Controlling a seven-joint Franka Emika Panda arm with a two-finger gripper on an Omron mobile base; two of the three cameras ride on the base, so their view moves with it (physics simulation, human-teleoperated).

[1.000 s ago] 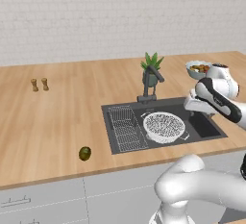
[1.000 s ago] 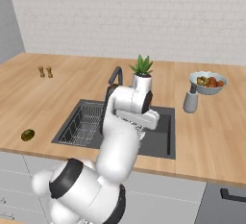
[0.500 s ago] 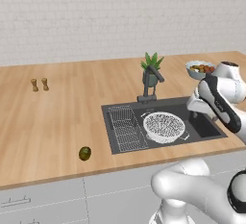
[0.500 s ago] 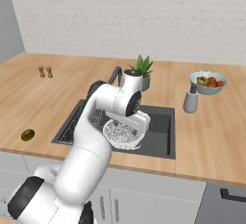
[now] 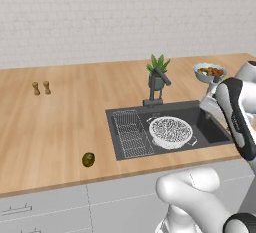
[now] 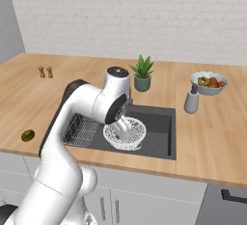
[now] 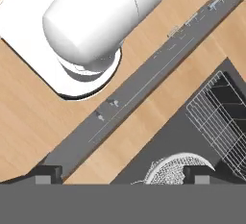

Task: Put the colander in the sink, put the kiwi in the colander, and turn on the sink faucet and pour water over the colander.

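Swung up and over since half a second ago: white arm, elbow now high above the left half of the sink [image 6: 157,127] in the right base view, forearm further right in the left base view. No shift in colander or kiwi.

Fingertips [image 7: 48,174] small, dark and square-edged, set far apart at the bottom of the hand view; gripper [image 7: 124,176] spread wide, gripping nothing. Just between and beyond the tips, the rim of the colander [image 7: 175,165]: round, white, pricked all over with fine holes.

Colander [image 5: 171,131] sitting inside the basin, upright, just beside the wire rack [image 5: 131,133], a grid of thin pale rods filling the left part of the sink. Dark grey, matte, rectangular basin [image 5: 210,129], recessed in a warm wood-grain counter [image 5: 60,122].

At the back edge of the sink, the sink faucet [image 5: 156,89]: dark grey metal, square base, upright stem, straight spout angled forward. Spiky green potted plant [image 5: 157,69] right behind it.

Further out to the right, a pale scalloped bowl [image 6: 208,83] heaped with orange-red food, with a smooth grey dispenser [image 6: 191,102] standing near it.

Kiwi [image 5: 88,159] well apart from the sink, lying on the bare wood near the front edge of the counter to the left: small, oval, dull olive-green. Same fruit [image 6: 28,135] at the far left in the right base view.

Far back left, two small tan wooden shakers [image 5: 41,88], side by side, turned shapes. Behind everything, a flat white brick wall.
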